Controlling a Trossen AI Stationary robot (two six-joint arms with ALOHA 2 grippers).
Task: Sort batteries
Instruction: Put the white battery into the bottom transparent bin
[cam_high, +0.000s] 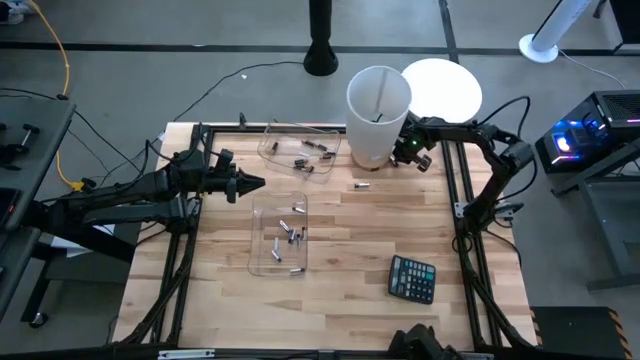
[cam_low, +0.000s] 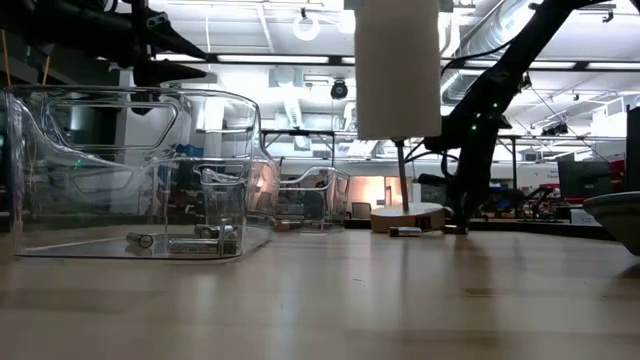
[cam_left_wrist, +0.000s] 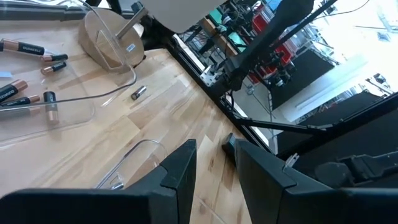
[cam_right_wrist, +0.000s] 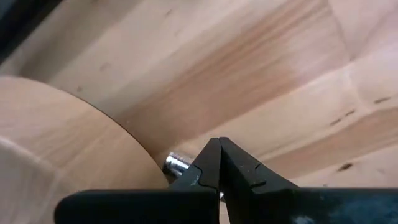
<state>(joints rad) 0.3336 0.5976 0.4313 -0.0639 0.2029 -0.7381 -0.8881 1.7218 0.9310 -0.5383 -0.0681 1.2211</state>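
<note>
Lamp, white cylindrical shade on round wooden base, crowds right gripper near table's far edge; jaws closed, empty, small silvery battery just beside tips; left gripper slightly parted, empty.

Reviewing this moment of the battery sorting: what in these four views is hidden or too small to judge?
- Right hand: shut at the white tube stand's wooden base; whether it pinches the silvery battery beside its tips is hidden by the fingers, right wrist view.
- Batteries in the two clear trays: too small to size, high view.
- Loose battery: type unreadable.
- Calculator: display unreadable, high view.
</note>
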